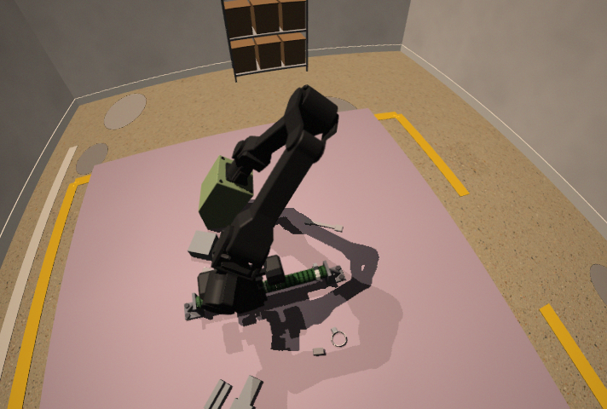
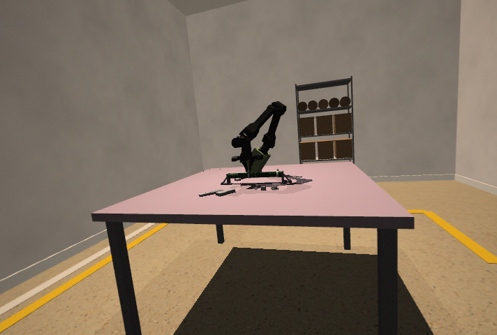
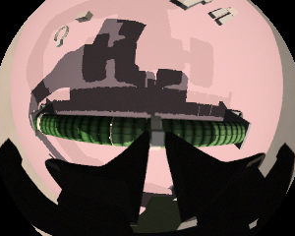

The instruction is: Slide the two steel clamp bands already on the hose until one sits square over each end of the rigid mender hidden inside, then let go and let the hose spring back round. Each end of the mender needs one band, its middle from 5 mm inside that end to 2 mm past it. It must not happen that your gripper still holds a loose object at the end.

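Observation:
The green ribbed hose runs between two grey end brackets. My gripper is closed, its narrow fingertips against either side of the grey housing of one steel band, with no gaps showing. This band sits near mid-hose. The other band is near the hose end at right in the top view, left in the wrist view. A thin pale line crosses the hose between the bands. In the top view the arm hides the fingertips and the near band. The mender is hidden inside the hose.
End brackets stand at the hose ends. A loose ring clamp and small block lie beside the hose. Grey parts lie farther off. A grey box stands by the arm's green base.

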Controlling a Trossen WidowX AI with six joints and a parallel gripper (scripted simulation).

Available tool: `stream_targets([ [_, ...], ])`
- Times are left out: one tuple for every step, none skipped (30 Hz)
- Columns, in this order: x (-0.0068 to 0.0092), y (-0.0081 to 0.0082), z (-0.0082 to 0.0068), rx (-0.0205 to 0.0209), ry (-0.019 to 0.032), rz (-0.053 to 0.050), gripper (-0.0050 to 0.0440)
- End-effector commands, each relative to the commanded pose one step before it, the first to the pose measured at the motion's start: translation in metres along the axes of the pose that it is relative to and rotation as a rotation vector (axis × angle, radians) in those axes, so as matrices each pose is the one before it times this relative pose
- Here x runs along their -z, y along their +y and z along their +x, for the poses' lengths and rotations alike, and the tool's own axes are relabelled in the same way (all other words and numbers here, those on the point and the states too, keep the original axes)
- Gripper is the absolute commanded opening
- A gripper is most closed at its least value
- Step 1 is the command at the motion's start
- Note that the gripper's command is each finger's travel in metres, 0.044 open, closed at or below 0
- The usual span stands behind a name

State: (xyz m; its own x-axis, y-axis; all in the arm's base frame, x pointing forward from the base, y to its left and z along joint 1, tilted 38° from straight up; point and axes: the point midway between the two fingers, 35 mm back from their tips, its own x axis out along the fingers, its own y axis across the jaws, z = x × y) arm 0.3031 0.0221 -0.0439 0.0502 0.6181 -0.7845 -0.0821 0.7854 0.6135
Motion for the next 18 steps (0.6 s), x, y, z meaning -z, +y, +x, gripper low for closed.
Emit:
stream_targets([
  [-0.00008, 0.00031, -0.00012, 0.00014, -0.00052, -0.0008, 0.0090],
  [0.00000, 0.00000, 0.00000, 0.00000, 0.00000, 0.0000, 0.0090],
  [0.00000, 0.00000, 0.00000, 0.00000, 0.00000, 0.0000, 0.0090],
  [0.00000, 0.00000, 0.00000, 0.00000, 0.00000, 0.0000, 0.0090],
  [0.00000, 0.00000, 0.00000, 0.00000, 0.00000, 0.0000, 0.0090],
  [0.00000, 0.00000, 0.00000, 0.00000, 0.00000, 0.0000, 0.0090],
  [0.00000, 0.00000, 0.00000, 0.00000, 0.00000, 0.0000, 0.0090],
  [0.00000, 0.00000, 0.00000, 0.00000, 0.00000, 0.0000, 0.0090],
  [0.00000, 0.00000, 0.00000, 0.00000, 0.00000, 0.0000, 0.0090],
  [0.00000, 0.00000, 0.00000, 0.00000, 0.00000, 0.0000, 0.0090],
  [0.00000, 0.00000, 0.00000, 0.00000, 0.00000, 0.0000, 0.0090],
  [-0.00022, -0.00013, -0.00269, 0.00020, 0.00003, 0.0001, 0.0090],
  [-0.00040, -0.00024, -0.00580, 0.00035, 0.00008, 0.0001, 0.0090],
  [-0.00033, -0.00020, -0.00725, 0.00028, 0.00009, 0.0001, 0.0090],
  [-0.00018, -0.00010, -0.00940, 0.00011, 0.00011, 0.0002, 0.0090],
  [0.00018, 0.00013, -0.01193, -0.00026, 0.00012, 0.0002, 0.0090],
  [0.00046, 0.00032, -0.00953, -0.00051, 0.00006, 0.0001, 0.0090],
  [0.00022, 0.00016, -0.00328, -0.00024, 0.00001, 0.0000, 0.0090],
])
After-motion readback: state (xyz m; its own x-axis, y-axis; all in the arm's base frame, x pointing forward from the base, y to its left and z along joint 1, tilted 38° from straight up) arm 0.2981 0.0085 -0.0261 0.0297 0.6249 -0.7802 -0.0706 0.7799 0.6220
